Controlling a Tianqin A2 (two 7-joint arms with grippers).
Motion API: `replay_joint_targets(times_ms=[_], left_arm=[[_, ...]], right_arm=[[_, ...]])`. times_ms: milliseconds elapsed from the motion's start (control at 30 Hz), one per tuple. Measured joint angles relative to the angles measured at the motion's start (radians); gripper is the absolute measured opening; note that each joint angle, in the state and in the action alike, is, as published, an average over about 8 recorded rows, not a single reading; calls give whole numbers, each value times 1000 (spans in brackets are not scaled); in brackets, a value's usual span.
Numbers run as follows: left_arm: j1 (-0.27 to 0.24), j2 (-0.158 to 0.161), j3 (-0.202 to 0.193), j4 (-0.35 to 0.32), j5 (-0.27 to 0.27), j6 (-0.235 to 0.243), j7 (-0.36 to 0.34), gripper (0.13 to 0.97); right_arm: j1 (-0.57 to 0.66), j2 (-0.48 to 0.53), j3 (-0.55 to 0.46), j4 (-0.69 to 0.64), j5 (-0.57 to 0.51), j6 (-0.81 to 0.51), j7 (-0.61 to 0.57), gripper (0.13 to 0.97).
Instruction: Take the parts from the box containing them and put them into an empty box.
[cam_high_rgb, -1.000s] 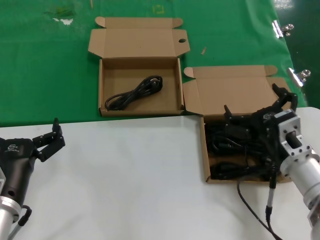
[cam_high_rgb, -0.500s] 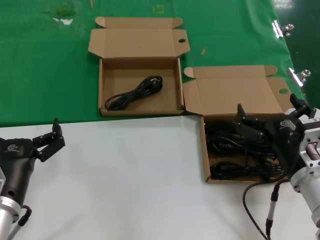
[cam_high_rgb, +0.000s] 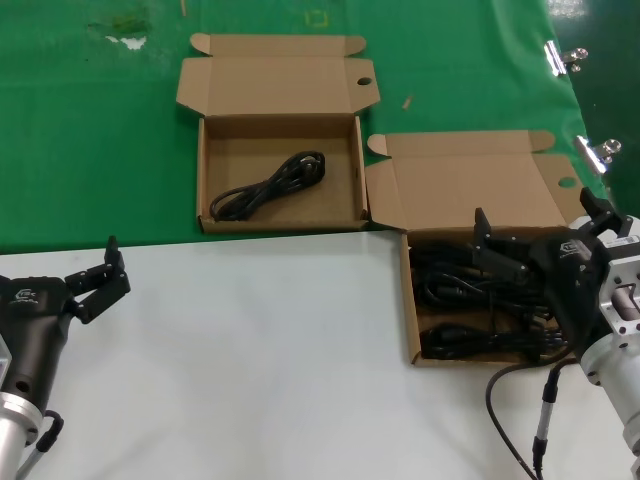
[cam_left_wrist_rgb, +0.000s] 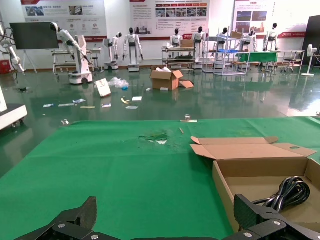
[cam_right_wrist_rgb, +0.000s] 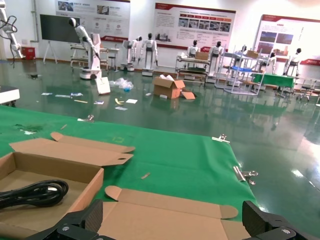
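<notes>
While the right gripper (cam_high_rgb: 540, 235) hangs spread and unladen over the full box (cam_high_rgb: 440, 190) at the tabletop's right edge, it should settle squarely around one cord bundle (cam_high_rgb: 480, 338). Left gripper (cam_high_rgb: 100, 275) waits released; the destination box (cam_high_rgb: 275, 95) holds one cord (cam_high_rgb: 268, 186).

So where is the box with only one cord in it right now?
In the head view, the box with one cord sits on the green mat, left of centre, behind and left of the box full of cords where the right gripper hovers.

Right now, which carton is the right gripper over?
The carton nearest the robot, packed with tangled black cords; the right gripper hangs over it. The other carton holds one cord.
</notes>
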Motion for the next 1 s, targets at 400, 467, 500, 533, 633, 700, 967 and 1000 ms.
replay_joint_targets(times_ms=[400, 467, 500, 533, 633, 700, 967, 1000], left_arm=[[0, 0, 0, 0, 0, 0, 0, 966], [0, 0, 0, 0, 0, 0, 0, 966], [0, 0, 0, 0, 0, 0, 0, 966], [0, 0, 0, 0, 0, 0, 0, 966], [0, 0, 0, 0, 0, 0, 0, 966], [0, 0, 0, 0, 0, 0, 0, 966], [0, 0, 0, 0, 0, 0, 0, 966], [0, 0, 0, 0, 0, 0, 0, 966]], right_arm=[[0, 0, 0, 0, 0, 0, 0, 966], [0, 0, 0, 0, 0, 0, 0, 966], [0, 0, 0, 0, 0, 0, 0, 966], [0, 0, 0, 0, 0, 0, 0, 966], [0, 0, 0, 0, 0, 0, 0, 966], [0, 0, 0, 0, 0, 0, 0, 966], [0, 0, 0, 0, 0, 0, 0, 966], [0, 0, 0, 0, 0, 0, 0, 966]])
